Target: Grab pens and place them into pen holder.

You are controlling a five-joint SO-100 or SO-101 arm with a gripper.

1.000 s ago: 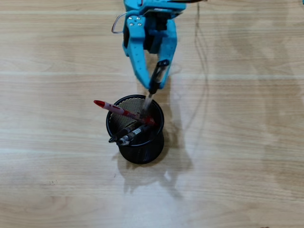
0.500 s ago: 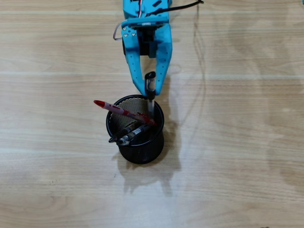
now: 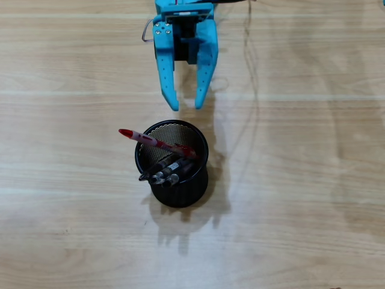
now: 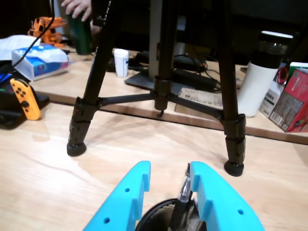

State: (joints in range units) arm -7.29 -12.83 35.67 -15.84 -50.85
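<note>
Overhead view, round wire-mesh pen holder [image 3: 174, 192], slim pens [image 3: 163, 174]

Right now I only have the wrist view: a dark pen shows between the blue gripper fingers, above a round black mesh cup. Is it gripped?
Observer: No. In the overhead view the blue two-finger gripper is open, with nothing between its fingers.
Operator: Where's that pen?
Observer: In the round black wire-mesh cup, one of three black-and-clear pens bunched together.
Operator: Red one?
Observer: The red-and-clear pen is in the cup too, leaning out over the rim toward the view's left.
</note>
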